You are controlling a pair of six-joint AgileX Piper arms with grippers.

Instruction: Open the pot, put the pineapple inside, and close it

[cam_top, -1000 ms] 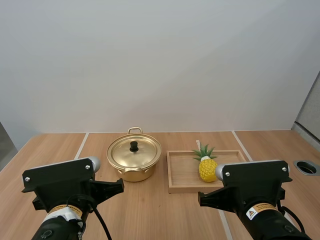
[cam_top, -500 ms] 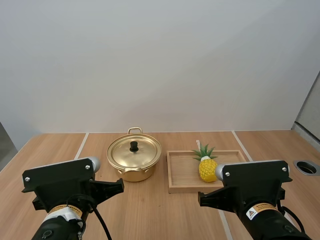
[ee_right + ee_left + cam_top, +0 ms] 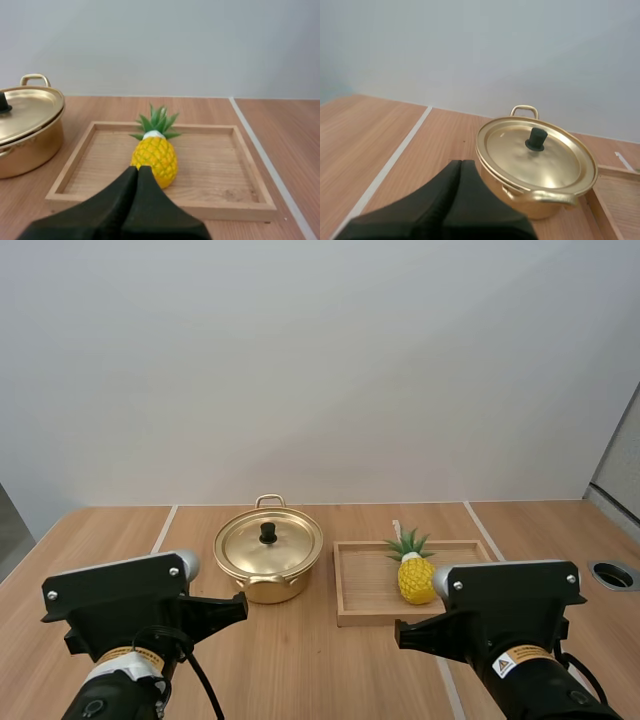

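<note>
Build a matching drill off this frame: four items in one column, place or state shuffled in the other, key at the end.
Column A
1. lid
2. pineapple
3. left gripper
4. wooden tray

Column B
a. shut on nothing, short of the pot
b. seated on the pot, knob up
c. on the table beside the pot, at its right in the high view
d. inside the tray, leaves toward the far rim

Pairs: 1-b, 2-d, 3-a, 4-c
</note>
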